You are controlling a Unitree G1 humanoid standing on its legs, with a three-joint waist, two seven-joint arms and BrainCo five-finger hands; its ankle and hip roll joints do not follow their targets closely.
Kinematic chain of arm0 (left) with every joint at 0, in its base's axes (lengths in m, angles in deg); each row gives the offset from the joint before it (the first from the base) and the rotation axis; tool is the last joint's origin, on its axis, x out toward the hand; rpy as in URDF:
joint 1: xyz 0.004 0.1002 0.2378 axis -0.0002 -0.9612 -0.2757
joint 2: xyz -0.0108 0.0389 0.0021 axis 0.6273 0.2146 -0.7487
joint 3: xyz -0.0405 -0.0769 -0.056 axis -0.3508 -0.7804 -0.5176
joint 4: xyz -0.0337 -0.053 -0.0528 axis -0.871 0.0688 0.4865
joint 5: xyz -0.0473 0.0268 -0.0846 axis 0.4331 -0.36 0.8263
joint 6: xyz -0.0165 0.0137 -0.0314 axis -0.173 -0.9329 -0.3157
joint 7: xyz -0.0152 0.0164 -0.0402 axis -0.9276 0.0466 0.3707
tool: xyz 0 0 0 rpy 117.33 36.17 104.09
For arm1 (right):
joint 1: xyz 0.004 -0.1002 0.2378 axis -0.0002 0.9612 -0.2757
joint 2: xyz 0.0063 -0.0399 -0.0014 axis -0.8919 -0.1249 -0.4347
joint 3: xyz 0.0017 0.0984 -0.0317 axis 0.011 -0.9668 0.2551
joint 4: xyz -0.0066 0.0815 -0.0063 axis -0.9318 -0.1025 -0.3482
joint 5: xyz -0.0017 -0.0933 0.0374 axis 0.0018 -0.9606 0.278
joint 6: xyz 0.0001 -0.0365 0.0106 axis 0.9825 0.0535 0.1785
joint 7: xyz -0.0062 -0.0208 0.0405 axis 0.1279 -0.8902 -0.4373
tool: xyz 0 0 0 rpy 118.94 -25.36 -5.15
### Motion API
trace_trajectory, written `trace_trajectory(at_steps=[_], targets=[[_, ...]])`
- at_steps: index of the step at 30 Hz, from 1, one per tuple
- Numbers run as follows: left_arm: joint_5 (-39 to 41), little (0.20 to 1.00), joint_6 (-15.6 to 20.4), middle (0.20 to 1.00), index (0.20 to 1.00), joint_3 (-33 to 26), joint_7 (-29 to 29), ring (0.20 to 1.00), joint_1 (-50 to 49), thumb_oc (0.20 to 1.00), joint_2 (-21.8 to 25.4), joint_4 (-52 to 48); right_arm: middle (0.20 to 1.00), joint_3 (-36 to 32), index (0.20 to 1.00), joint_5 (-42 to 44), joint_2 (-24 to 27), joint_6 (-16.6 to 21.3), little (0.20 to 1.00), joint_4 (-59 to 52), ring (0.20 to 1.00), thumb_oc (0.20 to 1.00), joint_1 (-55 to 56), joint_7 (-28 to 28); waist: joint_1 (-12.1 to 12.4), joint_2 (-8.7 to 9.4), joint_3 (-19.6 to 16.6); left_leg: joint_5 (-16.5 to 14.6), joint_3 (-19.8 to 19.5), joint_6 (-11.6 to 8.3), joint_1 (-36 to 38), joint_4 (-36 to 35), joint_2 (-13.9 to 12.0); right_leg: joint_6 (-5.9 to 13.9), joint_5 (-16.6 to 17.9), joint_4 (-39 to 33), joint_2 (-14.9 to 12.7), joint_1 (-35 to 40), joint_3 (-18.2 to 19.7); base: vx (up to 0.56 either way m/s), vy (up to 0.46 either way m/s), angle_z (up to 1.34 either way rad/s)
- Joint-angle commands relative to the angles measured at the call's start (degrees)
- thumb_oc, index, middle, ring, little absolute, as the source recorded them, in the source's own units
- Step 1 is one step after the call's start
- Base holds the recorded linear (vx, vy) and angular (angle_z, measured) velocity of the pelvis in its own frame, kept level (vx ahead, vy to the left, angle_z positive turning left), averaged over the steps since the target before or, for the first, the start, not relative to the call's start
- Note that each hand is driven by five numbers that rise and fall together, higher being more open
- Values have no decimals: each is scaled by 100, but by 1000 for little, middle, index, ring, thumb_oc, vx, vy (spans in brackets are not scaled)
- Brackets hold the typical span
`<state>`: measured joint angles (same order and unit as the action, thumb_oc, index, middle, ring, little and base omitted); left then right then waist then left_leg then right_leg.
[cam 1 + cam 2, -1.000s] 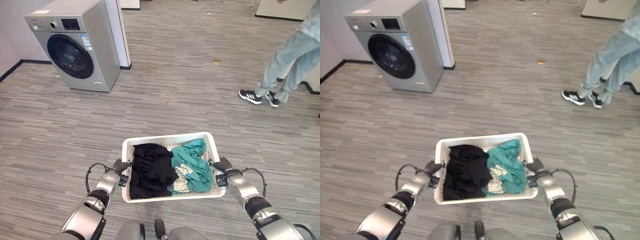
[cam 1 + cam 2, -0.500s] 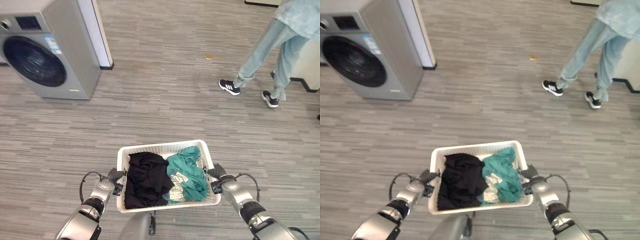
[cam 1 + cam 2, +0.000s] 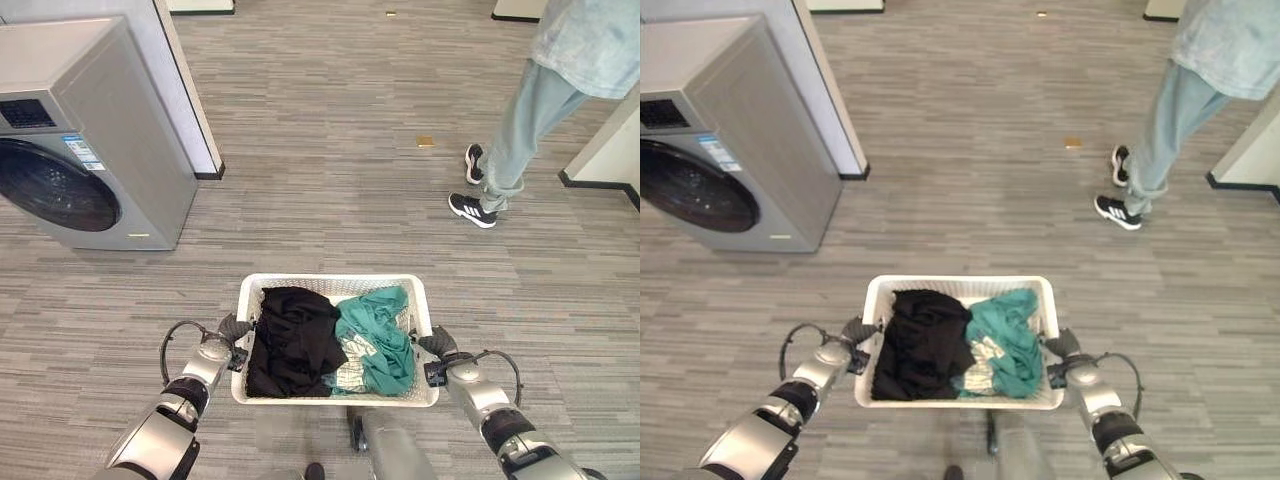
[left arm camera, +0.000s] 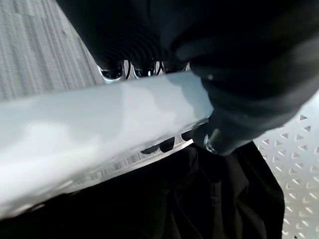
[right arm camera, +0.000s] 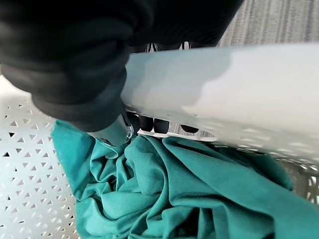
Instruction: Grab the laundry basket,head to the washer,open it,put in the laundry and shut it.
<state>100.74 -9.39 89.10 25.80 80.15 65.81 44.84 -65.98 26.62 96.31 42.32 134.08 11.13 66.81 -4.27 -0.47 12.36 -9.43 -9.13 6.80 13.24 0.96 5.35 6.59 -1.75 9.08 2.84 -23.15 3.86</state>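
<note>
I carry a white perforated laundry basket point(image 3: 335, 284) in front of me, above the floor. A black garment point(image 3: 294, 338) fills its left half and a teal one point(image 3: 379, 332) its right half, with a patterned piece between them. My left hand point(image 3: 231, 333) is shut on the basket's left rim point(image 4: 104, 114). My right hand point(image 3: 437, 346) is shut on the right rim point(image 5: 219, 94); dark fingertips point(image 5: 160, 124) curl under it in the right wrist view. The grey front-loading washer point(image 3: 85, 150) stands at the far left with its round dark door point(image 3: 55, 187) closed.
A white panel point(image 3: 187, 90) stands against the washer's right side. A person in light jeans and dark sneakers point(image 3: 478, 209) stands at the far right. A small tan scrap point(image 3: 425, 142) lies on the grey plank floor point(image 3: 330, 180). A wall base point(image 3: 600, 165) juts in at the right edge.
The camera has advanced: the washer now shows larger and closer at the left. The person has shifted stance on the right. Both hands still hold the basket the same way.
</note>
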Motion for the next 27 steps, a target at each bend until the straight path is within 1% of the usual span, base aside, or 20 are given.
trace_trajectory(at_steps=[1,2,5,6,8,9,10,11,12,14,15,16,17,19,20,21,22,23,24,27], targets=[[95,200,391,200,200,-368,262,200,285,200,170,-287,200,-130,200,433,51,498,200,-357,200,200,-428,524,-37,134,-130,194,490,-583,-509,367,185,349,789,-965,-320,831,-437,455,-58,67],[70,200,388,200,200,-398,275,200,221,200,113,-346,200,-179,200,427,80,465,200,-361,200,200,-363,541,-54,174,-190,104,386,-610,-323,409,203,348,899,-932,-376,855,-546,455,-82,62],[84,200,373,200,200,-387,257,200,148,200,-44,-383,200,-238,200,503,179,451,200,-395,200,200,-221,533,-78,199,-388,61,143,-686,-95,562,170,182,1101,-824,-317,1045,-303,377,-90,29],[84,200,373,200,200,-387,256,200,147,200,-46,-383,200,-238,200,503,181,450,200,-397,200,200,-218,533,-80,192,-386,57,139,-687,-89,562,164,180,1099,-824,-312,1052,-308,232,-58,54],[89,200,358,200,200,-403,276,200,66,200,-173,-312,200,-287,200,558,228,438,200,-453,200,200,-118,530,-201,81,-495,174,-87,-812,80,716,20,32,952,-529,-155,1051,-282,393,-114,39],[102,200,354,200,200,-409,300,200,-46,200,-259,-295,200,-295,200,520,279,438,200,-497,200,200,-18,557,-254,-16,-540,525,-183,-1030,-16,1225,-36,-104,800,-438,-71,1190,-347,479,-138,12],[99,200,362,200,200,-432,298,200,-75,200,-303,-270,200,-314,200,517,302,447,200,-535,200,200,46,572,-274,-57,-541,964,-179,-1285,-203,1735,-57,-150,734,-439,-48,1305,-394,390,-107,6],[108,200,369,200,200,-420,299,200,-69,200,-323,-268,200,-317,200,508,333,455,200,-545,200,200,63,568,-274,-50,-512,1289,-156,-1491,-463,2223,-39,-173,687,-515,-65,1469,-400,174,-51,19],[108,200,369,200,200,-420,299,200,-68,200,-325,-268,200,-317,200,508,334,455,200,-545,200,200,64,569,-279,-56,-512,1277,-160,-1490,-479,2250,-40,-172,691,-520,-63,1468,-407,147,-68,22],[121,200,377,200,200,-387,314,200,-39,200,-348,-285,200,-303,200,534,381,480,200,-545,200,200,85,558,-233,80,-406,1718,152,-1723,-1041,3160,-92,-259,594,-644,-191,1801,-408,221,-162,14],[113,200,376,200,200,-363,296,200,8,200,-323,-258,200,-267,200,528,398,478,200,-454,200,200,59,528,-145,213,-303,1658,515,-1641,-1371,3666,-136,-360,450,-614,-252,1994,-428,366,-251,16],[131,200,371,200,200,-341,294,200,49,200,-314,-216,200,-225,200,526,396,453,200,-364,200,200,15,502,-72,309,-291,1465,837,-1420,-1924,3326,-188,-390,330,-606,-290,2172,-404,359,-206,19],[144,200,365,200,200,-347,292,200,58,200,-312,-215,200,-216,200,528,384,441,200,-360,200,200,14,500,-9,326,-278,1280,963,-1297,-2092,3122,-219,-364,284,-618,-299,2272,-374,318,-88,22],[141,200,368,200,200,-361,269,200,71,200,-308,-166,200,-189,200,530,344,465,200,-323,200,200,9,513,84,306,-305,957,1137,-1066,-2239,1979,-352,-290,200,-691,-270,2393,-348,222,12,8],[141,200,369,200,200,-359,268,200,68,200,-309,-165,200,-188,200,530,344,467,200,-321,200,200,11,513,109,317,-273,952,1163,-1059,-2164,1936,-345,-284,186,-697,-281,2442,-323,287,88,-14],[144,200,383,200,200,-369,221,200,56,200,-289,-130,200,-139,200,505,297,511,200,-276,200,200,18,496,235,190,-305,1343,980,-1043,-2299,604,-551,-239,96,-768,-168,2583,-257,279,109,-43],[147,200,378,200,200,-349,214,200,73,200,-279,-123,200,-105,200,455,290,532,200,-235,200,200,-26,489,305,152,-263,1581,870,-1068,-2260,209,-647,-228,14,-756,-157,2709,-200,326,137,-64],[148,200,387,200,200,-345,191,200,83,200,-247,-133,200,-79,200,340,285,531,200,-168,200,200,-62,484,359,118,-240,1751,757,-1096,-2296,172,-677,-216,-53,-741,-162,2813,-152,252,152,-88],[201,200,357,200,200,-338,239,200,64,200,-224,-29,200,-15,200,372,224,475,200,-98,200,200,-196,529,394,66,-339,1567,725,-1047,-2038,62,-674,-195,-171,-654,-171,2827,-15,218,171,-96],[183,200,374,200,200,-371,224,200,-12,200,-249,-41,200,-82,200,486,104,494,200,-119,200,200,-147,525,402,33,-421,1491,749,-1004,-1822,-34,-598,-188,-147,-690,-252,2843,72,133,121,-93]])
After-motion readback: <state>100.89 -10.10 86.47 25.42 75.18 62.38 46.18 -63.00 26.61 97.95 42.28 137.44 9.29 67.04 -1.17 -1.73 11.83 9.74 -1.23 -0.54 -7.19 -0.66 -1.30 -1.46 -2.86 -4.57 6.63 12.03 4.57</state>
